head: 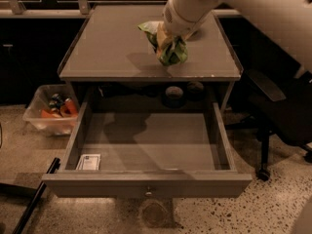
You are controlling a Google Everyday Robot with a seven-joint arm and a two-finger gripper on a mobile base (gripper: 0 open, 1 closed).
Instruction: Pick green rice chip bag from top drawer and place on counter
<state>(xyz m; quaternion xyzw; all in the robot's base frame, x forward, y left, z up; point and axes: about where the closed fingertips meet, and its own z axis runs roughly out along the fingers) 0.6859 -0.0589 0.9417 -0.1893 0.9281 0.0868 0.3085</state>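
The green rice chip bag (170, 50) hangs crumpled from my gripper (165, 42), which is shut on it just above the counter (112, 48), right of its middle. The bag's lower end is at or just over the counter surface; I cannot tell whether it touches. My white arm comes in from the upper right. The top drawer (146, 184) is pulled fully open below the counter, with its small knob (148, 193) facing me. Inside it lies a small white card (89, 162) in the front left corner.
A clear plastic bin (48, 112) with orange and dark items stands on the speckled floor to the left. A dark office chair (278, 111) stands to the right. A black bar (34, 199) lies on the floor at lower left. Dark cabinets stand behind the counter.
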